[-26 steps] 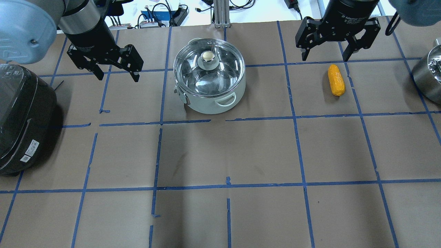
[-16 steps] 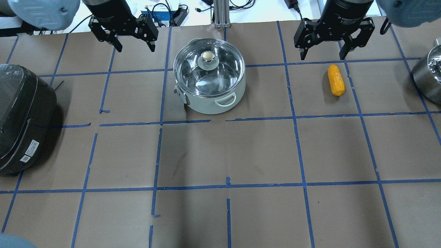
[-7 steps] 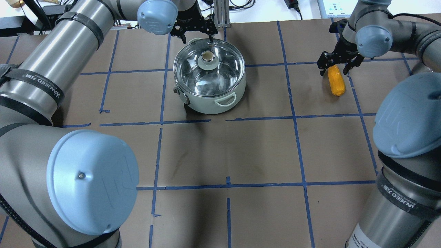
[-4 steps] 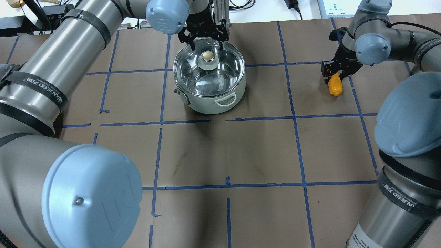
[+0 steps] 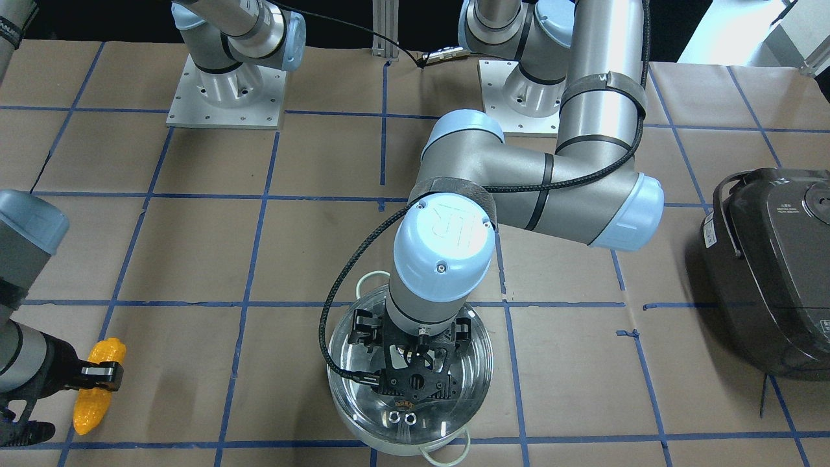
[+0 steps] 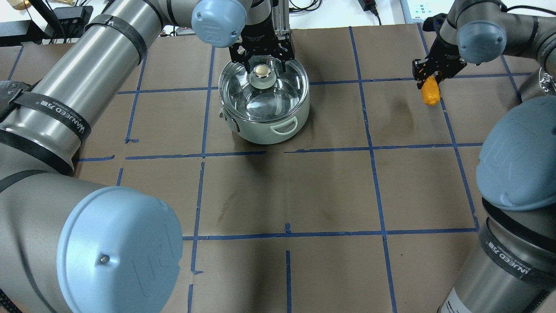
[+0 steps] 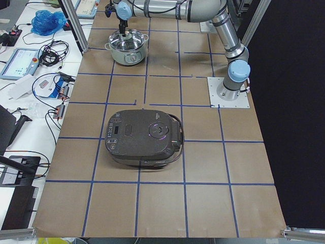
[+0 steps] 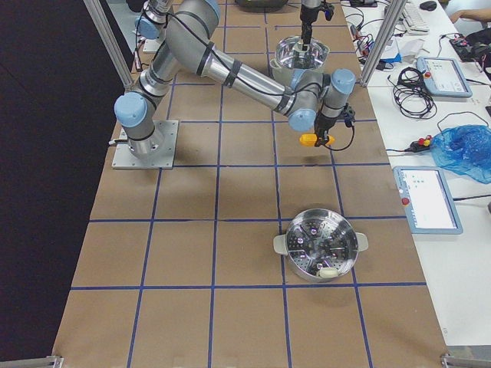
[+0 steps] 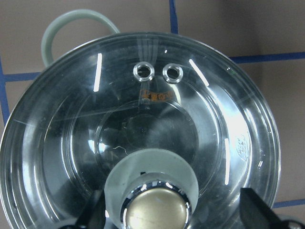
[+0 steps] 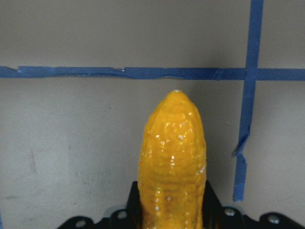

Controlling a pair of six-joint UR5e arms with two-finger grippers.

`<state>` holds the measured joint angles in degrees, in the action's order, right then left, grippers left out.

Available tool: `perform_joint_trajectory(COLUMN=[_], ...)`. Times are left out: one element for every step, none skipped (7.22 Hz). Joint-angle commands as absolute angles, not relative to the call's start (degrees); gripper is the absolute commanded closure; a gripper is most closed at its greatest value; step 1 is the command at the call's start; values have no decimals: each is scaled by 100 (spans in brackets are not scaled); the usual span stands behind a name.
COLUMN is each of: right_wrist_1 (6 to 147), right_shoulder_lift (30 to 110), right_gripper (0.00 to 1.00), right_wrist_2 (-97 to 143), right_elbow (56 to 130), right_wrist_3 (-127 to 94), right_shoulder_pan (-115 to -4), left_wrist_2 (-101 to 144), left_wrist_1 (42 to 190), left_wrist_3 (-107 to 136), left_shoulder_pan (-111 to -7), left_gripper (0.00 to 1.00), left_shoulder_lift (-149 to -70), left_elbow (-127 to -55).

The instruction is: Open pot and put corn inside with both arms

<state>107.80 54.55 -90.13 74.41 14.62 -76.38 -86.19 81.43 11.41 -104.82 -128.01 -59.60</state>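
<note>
The steel pot (image 6: pixel 265 117) stands at the back centre with its glass lid (image 6: pixel 243 93) on. My left gripper (image 6: pixel 263 65) is open and low over the lid, one finger on either side of the knob (image 6: pixel 262 71). The left wrist view shows the knob (image 9: pixel 155 210) between the spread fingertips (image 9: pixel 255 214). My right gripper (image 6: pixel 428 78) is shut on the yellow-orange corn (image 6: pixel 430 94) and holds it a little above the table, to the right of the pot. The corn's tapered end (image 10: pixel 174 143) sticks out beyond the fingers. The corn also shows in the front-facing view (image 5: pixel 91 405).
A dark grey rice cooker (image 5: pixel 771 272) sits on my left side of the table. A second steel pot with a steamer insert (image 8: pixel 321 249) stands on my right side. An aluminium post (image 6: pixel 282 17) rises just behind the pot. Operators' cables and devices lie beyond the far table edge.
My left gripper moved right and came down over the lid knob. My right gripper came down, shut on the corn and lifted it off the table.
</note>
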Motion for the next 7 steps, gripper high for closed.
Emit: perform_joint_trajectory(right_wrist_1=[9908,9783,9391,8943,8904,8938,8982], right_shoulder_lift=[6035,6395,6738,7141,7407,7444,7444], right_gripper=[93,93,93,93,93,93,93], right_wrist_2=[-9000,-8956,-8947,-8973,-8991,-9017,-9018], right_elbow=[7181,7146,7137,7232,7373,7470,7462], right_wrist_3=[1241,1152,890,661,537,527,501], right_shoulder_pan=[-7865,-8092,-8391,-8724,-9023,-9096,-9105], left_wrist_2=[-8622,-8613,-8622,-8622,-8631,-8640,-8640], left_wrist_1=[8121,8121,8138,8147,8147,8174,8470], left_wrist_3=[1143,1151,1169,1169,1169,1169,1169], left_shoulder_pan=[-10485,-10485,-10485,-10485,-10477,-10477,-10459], left_gripper=[10,38,79,93,98,99,99], left_shoulder_lift=[-12814,-12797,-12788,-12771,-12762,-12718,-12622], left_elbow=[-5968,-5968,-5976,-5977,-5994,-5977,-5829])
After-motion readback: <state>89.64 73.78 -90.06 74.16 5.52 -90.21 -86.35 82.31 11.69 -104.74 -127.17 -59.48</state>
